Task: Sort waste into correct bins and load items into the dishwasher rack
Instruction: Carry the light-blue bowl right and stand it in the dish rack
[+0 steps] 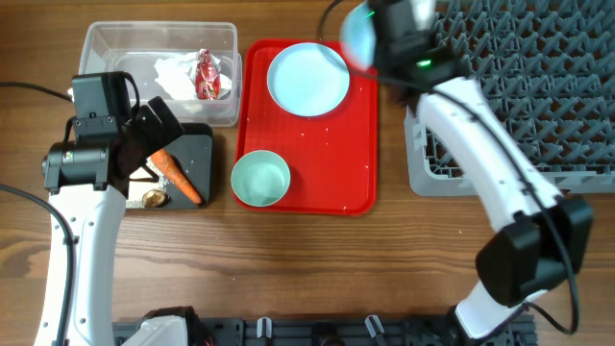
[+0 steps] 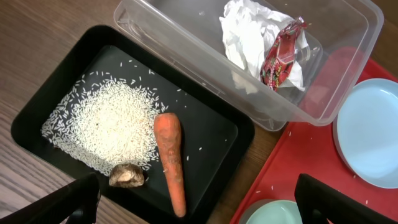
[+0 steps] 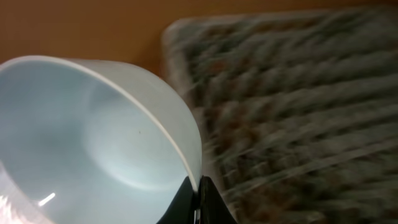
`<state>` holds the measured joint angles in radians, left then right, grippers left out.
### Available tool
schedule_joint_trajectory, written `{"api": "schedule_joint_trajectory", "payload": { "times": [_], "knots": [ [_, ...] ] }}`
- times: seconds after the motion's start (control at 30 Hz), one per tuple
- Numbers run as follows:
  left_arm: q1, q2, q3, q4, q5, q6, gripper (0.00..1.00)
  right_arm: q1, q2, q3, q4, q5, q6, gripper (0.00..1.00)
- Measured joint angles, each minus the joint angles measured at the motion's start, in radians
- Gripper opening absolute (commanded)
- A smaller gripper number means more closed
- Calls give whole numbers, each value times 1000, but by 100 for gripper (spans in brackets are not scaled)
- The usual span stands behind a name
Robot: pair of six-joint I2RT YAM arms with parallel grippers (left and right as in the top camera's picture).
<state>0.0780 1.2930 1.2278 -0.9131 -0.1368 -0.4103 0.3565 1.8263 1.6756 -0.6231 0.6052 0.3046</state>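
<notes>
My right gripper [image 3: 199, 198] is shut on the rim of the small light-blue bowl [image 3: 93, 149] and holds it in the air near the grey dishwasher rack [image 1: 538, 86], whose pegs blur past in the right wrist view [image 3: 298, 99]. The bowl [image 1: 360, 34] shows blurred at the top of the overhead view. My left gripper [image 2: 199, 202] is open and empty above the black bin [image 2: 217, 124], which holds rice [image 2: 106, 127], the carrot [image 2: 171, 158] and the brown lump [image 2: 126, 176]. The clear bin [image 2: 186, 43] holds the napkin [image 2: 249, 37] and red wrapper [image 2: 280, 56]. The yellow cup and the white spoon are out of view.
The red tray [image 1: 356, 144] holds the light-blue plate [image 1: 307, 79] and the pale-green bowl [image 1: 260, 179], with a few rice grains scattered on it. The rack stands at the far right, next to the tray.
</notes>
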Motion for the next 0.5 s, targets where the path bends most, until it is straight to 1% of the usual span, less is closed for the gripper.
{"api": "schedule_joint_trajectory", "payload": {
  "times": [0.03, 0.07, 0.13, 0.17, 0.23, 0.33, 0.43, 0.5],
  "knots": [
    [0, 0, 0, 0, 1, 0, 100, -37, -2, 1, 77, 77, -42, 4],
    [0, 0, 0, 0, 0, 0, 100, -58, -1, 1, 114, 110, -69, 4],
    [0, 0, 0, -1, 1, 0, 100, -106, 11, 0, 250, 194, -158, 4],
    [0, 0, 0, 1, 2, 0, 100, -128, 23, 0, 343, 232, -218, 5],
    [0, 0, 0, 2, 3, 0, 100, -160, 70, 3, 538, 304, -385, 4],
    [0, 0, 0, 0, 5, 0, 100, -170, 154, 3, 714, 377, -591, 5],
    [0, 0, 0, 0, 4, 0, 100, -168, 258, 2, 781, 442, -794, 5],
    [0, 0, 0, 0, 4, 0, 100, -167, 299, 2, 781, 478, -856, 5]
  ]
}}
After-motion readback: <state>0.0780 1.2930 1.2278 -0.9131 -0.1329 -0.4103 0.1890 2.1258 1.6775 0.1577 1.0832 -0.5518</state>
